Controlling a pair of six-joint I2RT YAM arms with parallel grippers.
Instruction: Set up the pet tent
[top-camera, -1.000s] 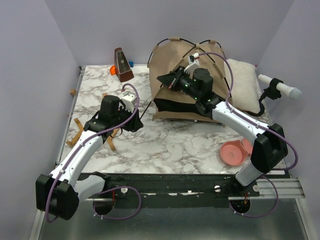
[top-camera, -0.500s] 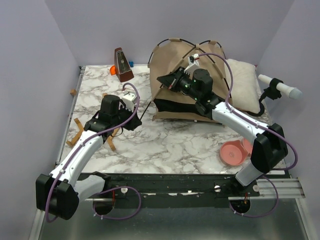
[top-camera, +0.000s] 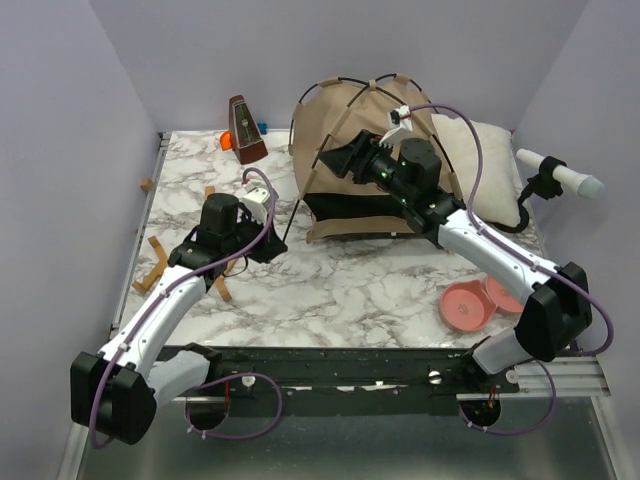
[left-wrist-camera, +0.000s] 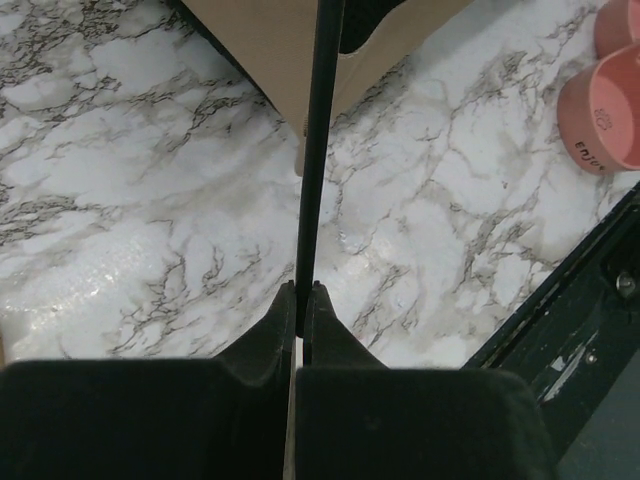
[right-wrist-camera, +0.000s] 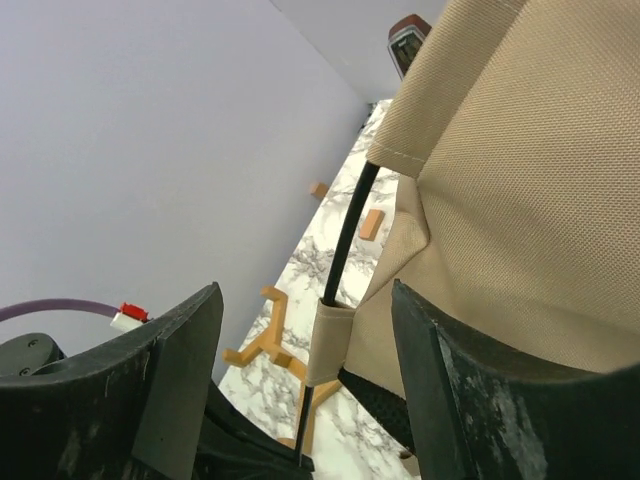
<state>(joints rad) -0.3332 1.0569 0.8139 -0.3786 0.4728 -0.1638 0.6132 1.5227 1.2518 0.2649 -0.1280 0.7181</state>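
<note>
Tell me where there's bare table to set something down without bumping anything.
The widest bare marble is front centre, between the left arm, the pink bowls and the pet tent. A smaller patch lies beyond the left gripper, toward the metronome. The right side is crowded: tent, pillow, right arm; wooden pieces line the left edge.

A marbled white surface (top-camera: 340, 290) carries a brown metronome (top-camera: 245, 130) at its far edge, with an orange piece (top-camera: 229, 141) just beside it. Wooden pieces (top-camera: 155, 265) lie near the left edge. Two pink bowls (top-camera: 468, 306) sit side by side at near right, and a white pillow (top-camera: 490, 170) lies far right.
</note>
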